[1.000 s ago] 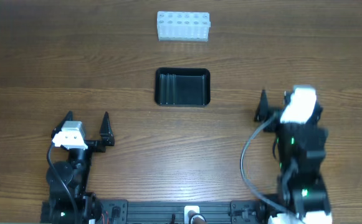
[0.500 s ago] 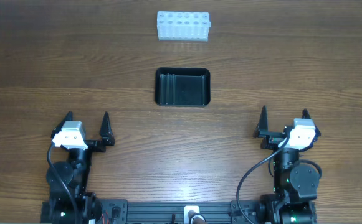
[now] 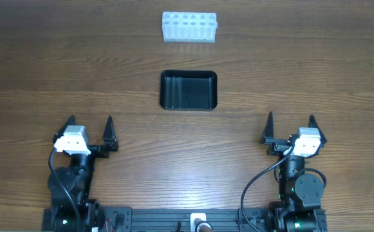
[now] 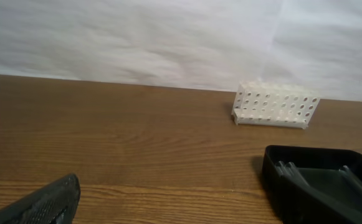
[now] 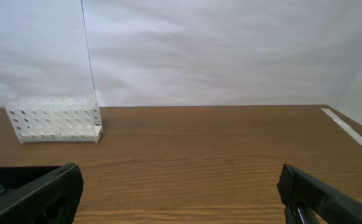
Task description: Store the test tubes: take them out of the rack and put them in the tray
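The storing was judged finished: the rack looked emptied, with tubes lying in the tray, so no further pick seemed called for. The left gripper and right gripper were held fingers apart. The right arm had been folded back from its raised pose a second earlier.

**Legible markings: none are showing.**
No text, label, brand, number or sign is appearing clearly enough to read in any view. The white rack is presenting plain perforated walls, the black tray is presenting unmarked walls and a ridged floor, and the wooden table is showing bare grain.
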